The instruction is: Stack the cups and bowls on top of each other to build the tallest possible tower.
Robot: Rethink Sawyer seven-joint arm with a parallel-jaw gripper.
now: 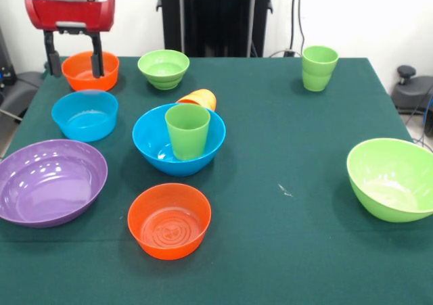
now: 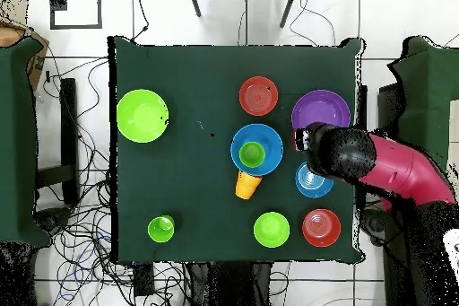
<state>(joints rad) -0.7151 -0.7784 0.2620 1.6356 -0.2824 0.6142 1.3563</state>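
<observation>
claw (image 1: 73,60) spread, empty, over gap between purple and small blue bowls | tower: green cup (image 1: 187,130) upright in blue bowl (image 1: 178,140), mid-desk; orange cup (image 1: 198,99) tipped just beside | plastic likely light, stiff, slick; grip bowl by rim wall

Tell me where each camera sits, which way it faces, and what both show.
Front view: at a side of the table, facing across it, the robot off to the left; only the hand shows, open, in front of an orange bowl.
Overhead view: above, looking straight down; the red arm enters from the right.
Shared: a green cup upright in the blue bowl, a tipped orange cup beside it.
</observation>
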